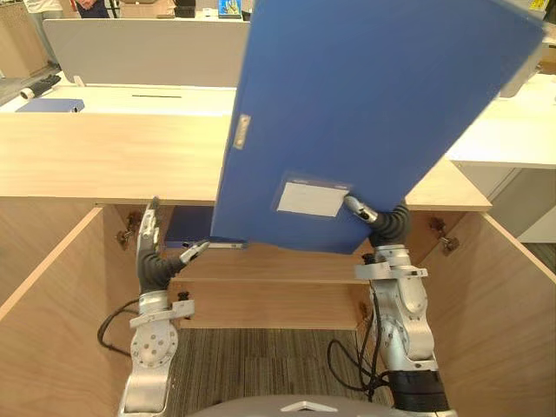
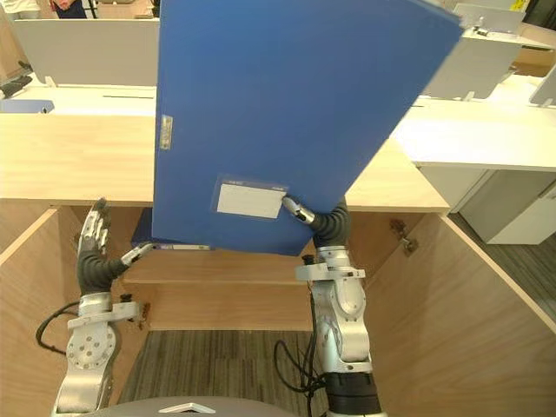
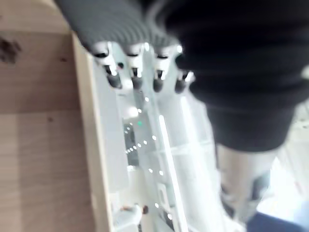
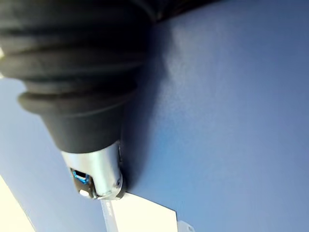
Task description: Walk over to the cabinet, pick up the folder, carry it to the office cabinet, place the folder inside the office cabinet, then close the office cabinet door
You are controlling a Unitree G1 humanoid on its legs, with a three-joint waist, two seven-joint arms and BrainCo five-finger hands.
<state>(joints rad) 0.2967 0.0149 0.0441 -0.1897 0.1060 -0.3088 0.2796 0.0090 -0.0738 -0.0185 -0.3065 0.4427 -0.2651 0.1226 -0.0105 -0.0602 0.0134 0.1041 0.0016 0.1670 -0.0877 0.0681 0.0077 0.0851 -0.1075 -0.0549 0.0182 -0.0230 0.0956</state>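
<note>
Before the open cabinet (image 1: 104,156), right hand (image 1: 358,208) clamps the tilted folder (image 1: 373,104) at its lower edge. Left hand (image 1: 149,254), fingers (image 1: 152,219) straight, stands between its doors (image 1: 43,295).

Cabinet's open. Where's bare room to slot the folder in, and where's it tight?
Free: the shelf strip between the left hand and the right hand, and the cabinet top left of the folder. Crowded: the shelf's left end, where a blue item lies beside the left hand. The raised folder hides the shelf's back right part.
</note>
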